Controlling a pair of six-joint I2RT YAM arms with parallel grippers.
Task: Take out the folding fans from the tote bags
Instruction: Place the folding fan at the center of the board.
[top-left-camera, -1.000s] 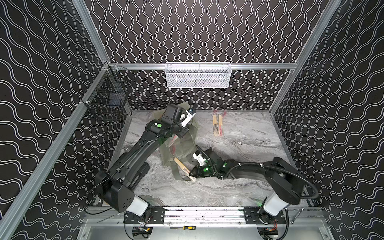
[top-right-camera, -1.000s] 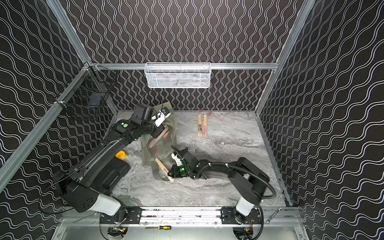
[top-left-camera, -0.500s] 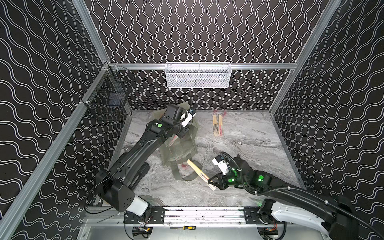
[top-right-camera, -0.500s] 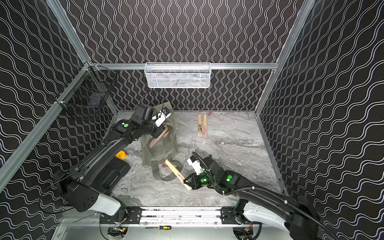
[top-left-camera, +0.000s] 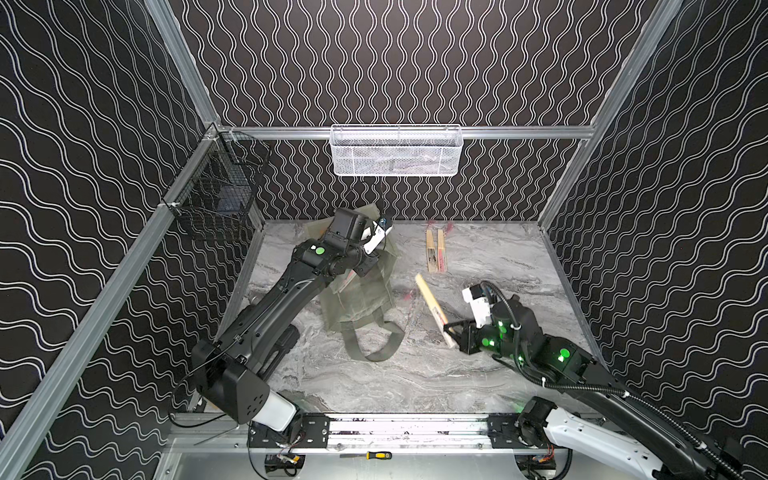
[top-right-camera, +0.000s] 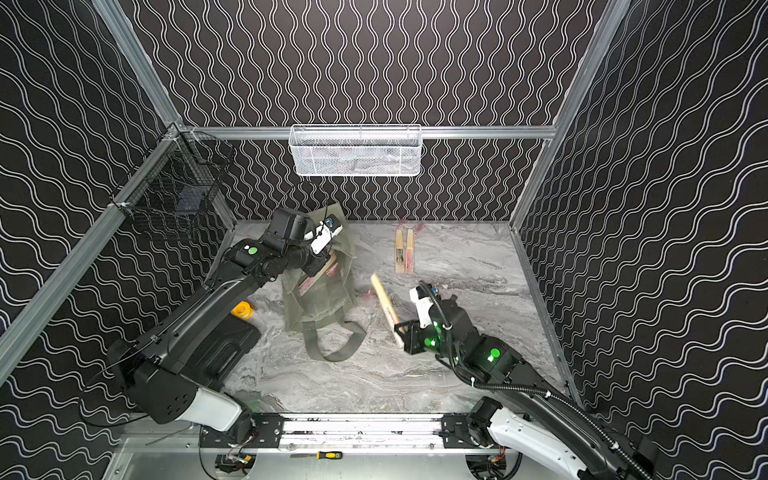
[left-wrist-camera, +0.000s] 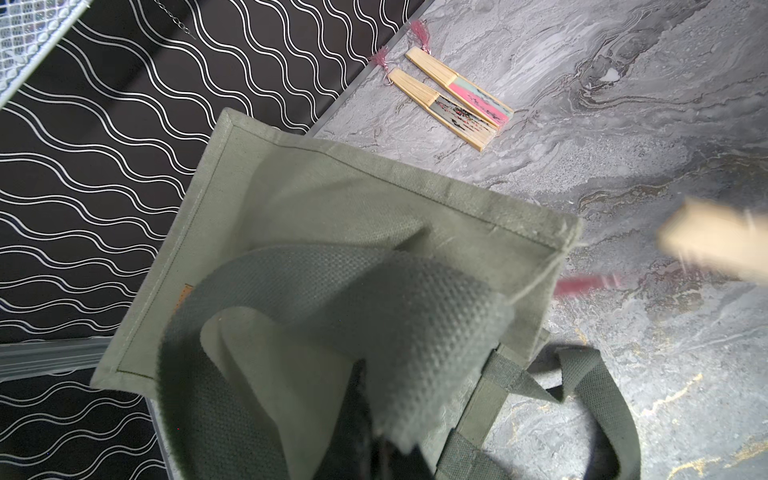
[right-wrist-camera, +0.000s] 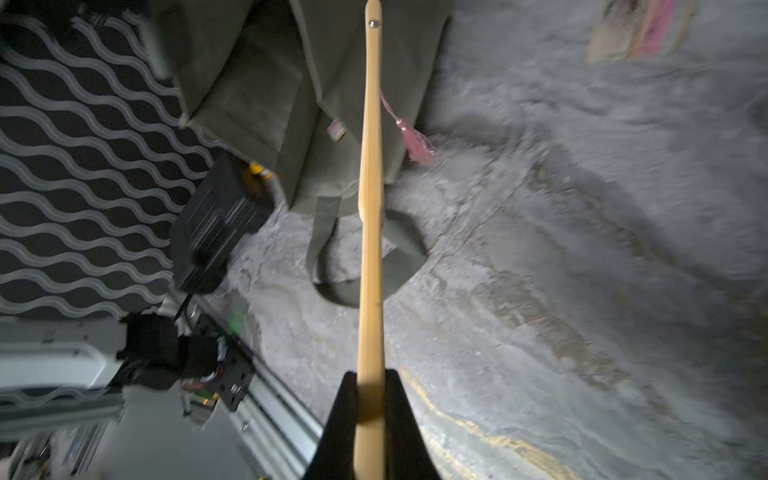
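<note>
Right wrist view showed the right pincer (right-wrist-camera: 370, 384) pinching one end of a closed slim light-wood folding fan (right-wrist-camera: 370, 208). Its black jaws pressed against both flat sides, and a pink tassel (right-wrist-camera: 417, 145) dangled near the far end. In both top views that fan was held slanting above the middle of the grey marbled worktop (top-left-camera: 415, 382), with the pincer at its 4 o'clock end.

It was clear of the soft grey-green fabric tote bag (top-left-camera: 361, 291), which sat toward 9 o'clock from it, one strap loop (top-left-camera: 374, 349) lying flat at the bag's 6 o'clock side. The left pincer (top-left-camera: 368, 266) was at the bag's raised top edge, pressed together on its fabric. In the left wrist view a woven strap (left-wrist-camera: 374, 311) draped across and hid most of its tips.

Two closed fans (top-left-camera: 435, 251) lay side by side at 12 o'clock, near the back wall. Further fan ends (top-right-camera: 318, 276) showed in the bag's mouth.
</note>
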